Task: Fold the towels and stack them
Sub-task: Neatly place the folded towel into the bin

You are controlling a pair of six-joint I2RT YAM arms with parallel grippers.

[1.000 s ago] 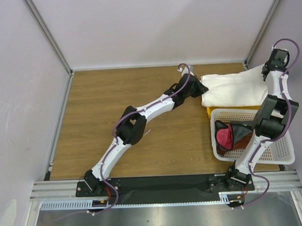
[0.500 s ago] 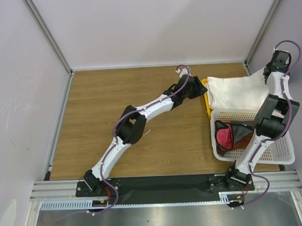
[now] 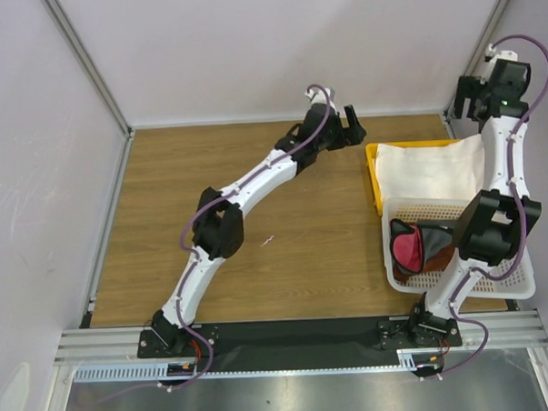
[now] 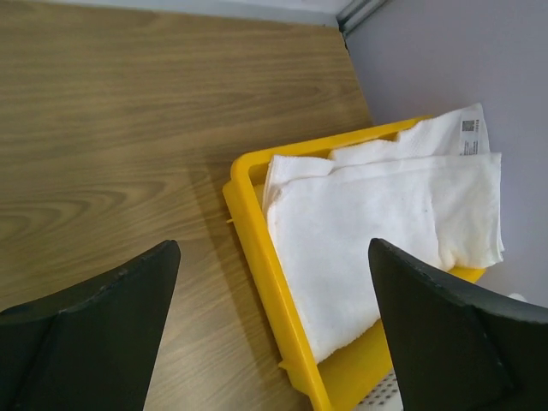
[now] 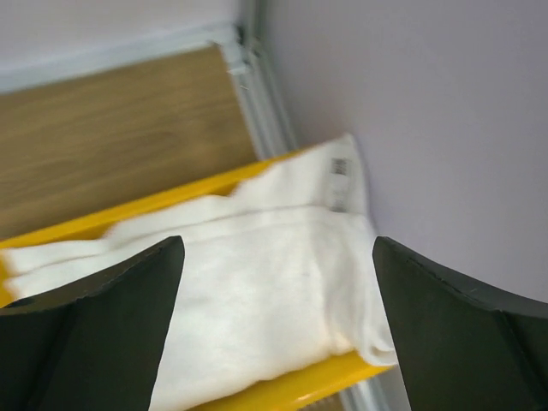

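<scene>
Basket [image 3: 514, 281]: nearest my bases; holds the magenta-pink towel [image 3: 405, 248] and the reddish-brown towel [image 3: 435, 244], bunched and unfolded.
Yellow tray [image 4: 257, 240]: beyond the basket, on the tabletop [image 3: 209, 172].
White towel [image 4: 377, 223]: folded in the tray; its tag [image 4: 470, 137] corner apparently overhangs the far rim.
Left pincer [image 4: 272, 248]: fingers apart, empty, above the tray's left rim.
Right pincer [image 5: 276, 241]: fingers apart, empty, above the tag end.
Procedure: in my judgement, lift straight up so no finger snags the fold, then pinch one pink corner.

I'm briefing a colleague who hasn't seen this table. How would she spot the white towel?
At the wooden table's far right corner, a yellow tray sits behind the white basket. The white towel lies folded in that tray; the basket's cloths are pink and brown.
</scene>
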